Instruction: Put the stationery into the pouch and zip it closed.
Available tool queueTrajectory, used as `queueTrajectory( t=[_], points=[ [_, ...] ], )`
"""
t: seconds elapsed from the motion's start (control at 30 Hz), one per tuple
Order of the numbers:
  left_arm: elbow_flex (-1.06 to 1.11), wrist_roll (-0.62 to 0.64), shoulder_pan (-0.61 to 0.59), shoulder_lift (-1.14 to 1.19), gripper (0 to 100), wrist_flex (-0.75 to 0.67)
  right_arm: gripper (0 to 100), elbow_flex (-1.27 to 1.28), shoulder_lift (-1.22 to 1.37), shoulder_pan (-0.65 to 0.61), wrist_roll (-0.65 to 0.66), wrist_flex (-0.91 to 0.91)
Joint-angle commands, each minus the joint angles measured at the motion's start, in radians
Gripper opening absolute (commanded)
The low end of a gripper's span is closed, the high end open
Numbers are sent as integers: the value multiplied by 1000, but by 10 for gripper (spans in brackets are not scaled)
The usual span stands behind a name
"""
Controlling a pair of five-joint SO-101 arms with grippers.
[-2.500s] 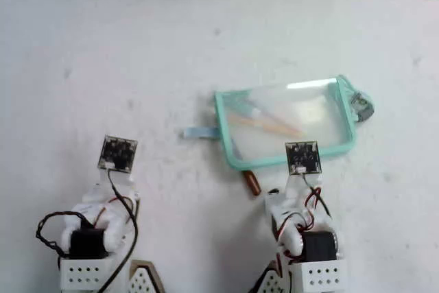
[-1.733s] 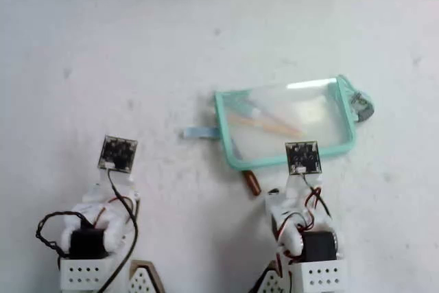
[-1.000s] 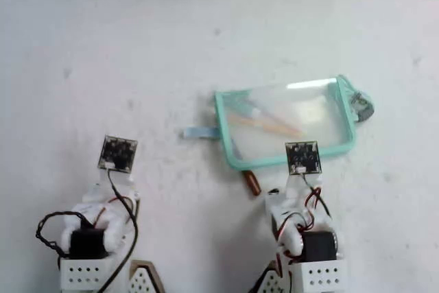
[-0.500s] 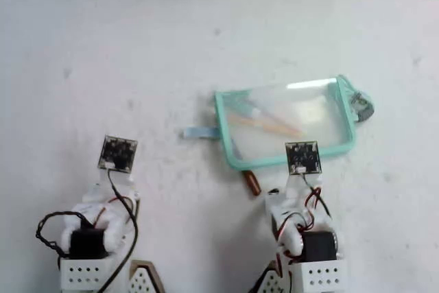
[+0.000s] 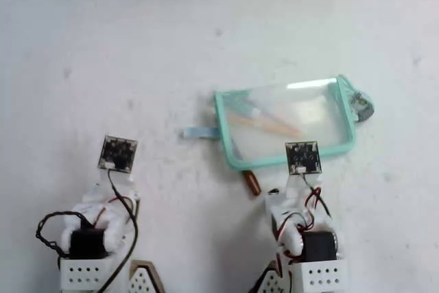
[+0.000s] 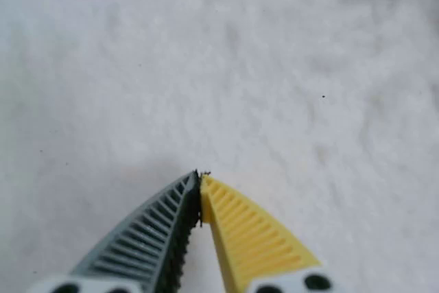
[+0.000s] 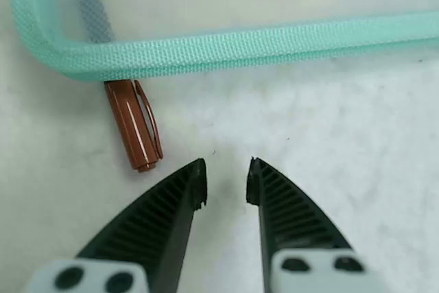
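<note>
White tabletop [image 5: 103, 53] runs under everything, and right of its centre lies the pouch [image 5: 288, 164], flat, clear-sided with a mint-green trim. Through the clear side we see a few slim sticks, pencils by the look of them, so we judge part of the stationery is already inside. A brown pen [image 7: 134, 125] pokes out from under the trim at the pouch's near left corner; we cannot tell whether the rest of it sits inside or beneath. A pale blue strip [image 5: 201, 132] lies on the table just left of the pouch, outside it. A small grey-blue piece [image 5: 361, 106] sits at the far right corner, perhaps the zip pull; whether the zip is drawn we cannot tell. So we judge the packing only partly done, with the pen, the strip and the zipping left.

Nearer us, the right gripper [image 7: 225, 182] hangs just near of the pouch's edge and right beside the pen, its jaws slightly parted and holding nothing. The left gripper [image 6: 199, 186] sits well to the left over bare table, jaws pressed together and empty.
</note>
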Motion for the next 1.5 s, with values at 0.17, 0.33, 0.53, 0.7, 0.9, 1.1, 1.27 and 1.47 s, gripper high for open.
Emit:
queueTrajectory(
  t=[0.17, 0.33, 0.53, 0.7, 0.9, 1.1, 1.27, 1.47],
  points=[
    [-2, -5, -2, -8, 24, 8, 104, 9, -5, -4, -3, 5],
    [-2, -5, -1, -8, 24, 8, 104, 9, -5, -4, -3, 5],
    [-2, -5, -1, -8, 24, 8, 104, 9, -5, -4, -3, 5],
    [-2, -5, 1, -8, 24, 8, 104, 9, -5, -4, -3, 5],
    [-2, -5, 1, -8, 24, 8, 104, 9, -5, -4, -3, 5],
    [-2, -5, -4, -8, 24, 8, 104, 9, -5, 2, -6, 5],
    [-2, -9, -7, -8, 24, 3, 104, 9, -5, 1, -6, 5],
    [-115, -11, -8, -8, 24, 3, 104, 9, -5, -4, -3, 5]
  ],
)
